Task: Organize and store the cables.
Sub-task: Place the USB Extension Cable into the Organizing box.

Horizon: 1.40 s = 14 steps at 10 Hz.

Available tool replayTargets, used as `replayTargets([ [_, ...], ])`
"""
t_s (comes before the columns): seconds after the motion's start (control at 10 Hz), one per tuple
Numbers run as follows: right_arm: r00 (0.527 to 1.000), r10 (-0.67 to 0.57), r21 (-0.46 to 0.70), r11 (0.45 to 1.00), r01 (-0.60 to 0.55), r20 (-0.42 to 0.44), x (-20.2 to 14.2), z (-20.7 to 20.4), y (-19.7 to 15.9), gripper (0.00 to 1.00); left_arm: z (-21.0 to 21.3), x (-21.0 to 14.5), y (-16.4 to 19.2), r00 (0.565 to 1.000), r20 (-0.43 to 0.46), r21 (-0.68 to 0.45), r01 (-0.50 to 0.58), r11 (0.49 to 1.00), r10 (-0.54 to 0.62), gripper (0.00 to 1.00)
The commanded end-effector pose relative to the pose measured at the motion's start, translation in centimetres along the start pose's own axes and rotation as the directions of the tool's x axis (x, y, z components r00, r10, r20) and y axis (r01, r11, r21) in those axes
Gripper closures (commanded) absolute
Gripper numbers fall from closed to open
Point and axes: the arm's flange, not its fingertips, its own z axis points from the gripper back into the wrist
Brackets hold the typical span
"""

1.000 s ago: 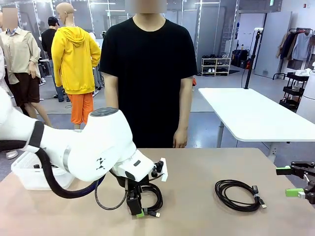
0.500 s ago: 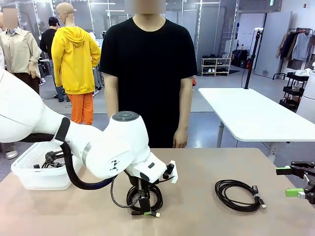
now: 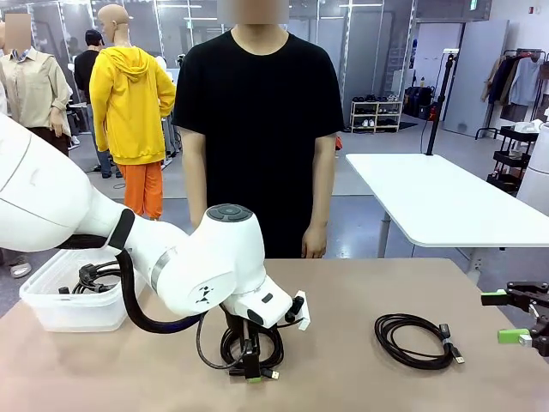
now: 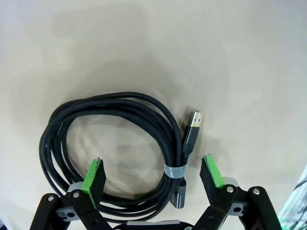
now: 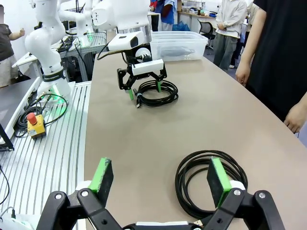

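Workroom, front view: a beige tabletop [image 3: 360, 292] runs across an open hall, and a person [image 3: 257, 129] in a black T-shirt stands at its far edge with arms hanging.

Left arm, front view: the left end effector [image 3: 251, 365] points straight down onto the first coil [image 3: 276, 343], a black cord wound round and lying near the front middle of the tabletop.

Storage, front view: a clear bin [image 3: 43, 313] sits at the tabletop's left end with a dark binned cable [image 3: 90, 276] inside.

Right side, front view: the second coil [image 3: 380, 336] lies flat to the right of the middle, well apart from the first. The right end effector [image 3: 504, 316] hangs at the picture's right edge, green pads apart, touching nothing.

Grip, left wrist view: the left end effector [image 4: 152, 167] has its fingers apart and straddles one side of the first coil [image 4: 110, 103]. One green pad is inside the loop and the other outside it, level with a grey tie [image 4: 175, 171] that binds the strands. Gaps show between the pads and the cord, so nothing is clamped.

Plug, left wrist view: a silver-tipped USB plug [image 4: 193, 120] lies just outside the loop, pointing away from the wrist.

Right arm, right wrist view: the right end effector [image 5: 159, 175] has its fingers wide apart and empty. The second coil [image 5: 180, 179] lies on the tabletop just beyond the fingertips.

Far end, right wrist view: the left end effector [image 5: 144, 88] stands over the first coil [image 5: 168, 98], with the clear bin [image 5: 177, 45] behind it. The person's hand [image 5: 242, 72] hangs beside the tabletop's edge.
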Motion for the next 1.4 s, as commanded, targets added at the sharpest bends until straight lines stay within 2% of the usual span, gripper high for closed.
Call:
replayTargets([
  [0.0,1.000,0.000,-0.006,1.000,0.001,0.008,0.3,0.0,-0.1,0.00,0.0,0.8,-0.1,1.000,-0.020,-0.015,-0.001,1.000,0.001,0.13],
  [0.2,1.000,0.000,-0.006,1.000,0.001,0.008,0.3,0.0,-0.1,0.00,-0.2,0.7,-0.2,1.000,-0.029,-0.027,0.003,1.000,-0.004,0.73],
  [0.3,1.000,0.000,-0.006,1.000,0.001,0.008,0.3,0.0,-0.1,0.00,0.0,0.9,-0.4,1.000,-0.030,-0.034,0.001,0.999,-0.002,1.00],
  [0.5,1.000,0.000,-0.006,1.000,0.001,0.008,0.3,0.0,-0.1,0.00,0.6,1.0,-0.6,1.000,-0.029,-0.040,-0.003,0.999,0.002,1.00],
  [0.6,1.000,0.000,-0.006,1.000,0.001,0.008,0.3,0.0,-0.1,0.00,0.9,1.0,-0.6,0.999,-0.035,-0.049,-0.008,0.999,0.006,0.96],
  [0.7,1.000,0.000,-0.006,1.000,0.001,0.008,0.3,0.0,-0.1,0.00,1.3,1.1,-0.7,0.999,-0.034,-0.067,-0.015,0.998,0.012,1.00],
  [0.9,1.000,0.000,-0.006,1.000,0.001,0.008,0.3,0.0,-0.1,0.00,2.7,1.3,-0.5,0.999,-0.033,-0.066,-0.004,0.998,0.001,1.00],
  [1.2,1.000,0.000,-0.006,1.000,0.001,0.008,0.3,0.0,-0.1,0.00,8.3,0.8,0.2,0.993,-0.002,-0.069,0.119,0.991,-0.119,1.00],
  [1.3,1.000,0.000,-0.006,1.000,0.001,0.008,0.3,0.0,-0.1,0.00,9.9,0.2,0.3,0.985,0.003,-0.084,0.175,0.981,-0.175,0.86],
])
